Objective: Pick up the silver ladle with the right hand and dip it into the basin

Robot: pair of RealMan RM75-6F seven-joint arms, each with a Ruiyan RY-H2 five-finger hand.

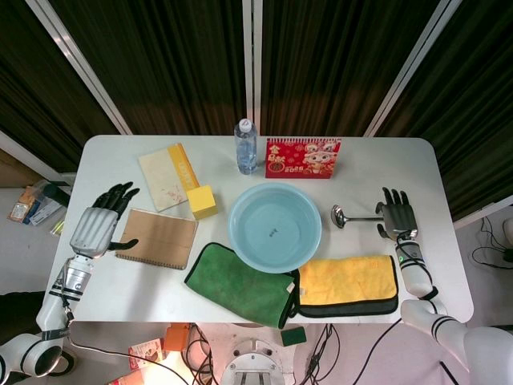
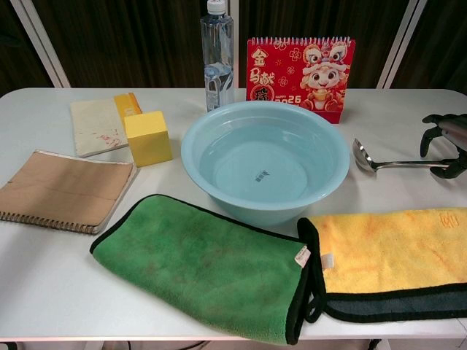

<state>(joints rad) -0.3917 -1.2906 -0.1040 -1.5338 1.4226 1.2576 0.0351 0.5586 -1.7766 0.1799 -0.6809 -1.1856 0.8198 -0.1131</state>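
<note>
The silver ladle (image 1: 353, 216) lies on the white table to the right of the light-blue basin (image 1: 237, 210), with its bowl (image 2: 363, 155) toward the basin and its handle running right. My right hand (image 1: 395, 218) is over the far end of the handle. In the chest view the right hand (image 2: 446, 146) has its fingers curved above the handle and its thumb below, not clamped on it. The basin (image 2: 197, 138) holds water. My left hand (image 1: 100, 224) hovers open above the table's left edge, holding nothing.
A water bottle (image 1: 245, 146) and a red calendar (image 1: 303, 157) stand behind the basin. In front of it lie a green cloth (image 1: 240, 285) and a yellow cloth (image 1: 349, 281). On the left are a yellow block (image 1: 203, 200), a brown notebook (image 1: 158, 238) and a cream booklet (image 1: 167, 176).
</note>
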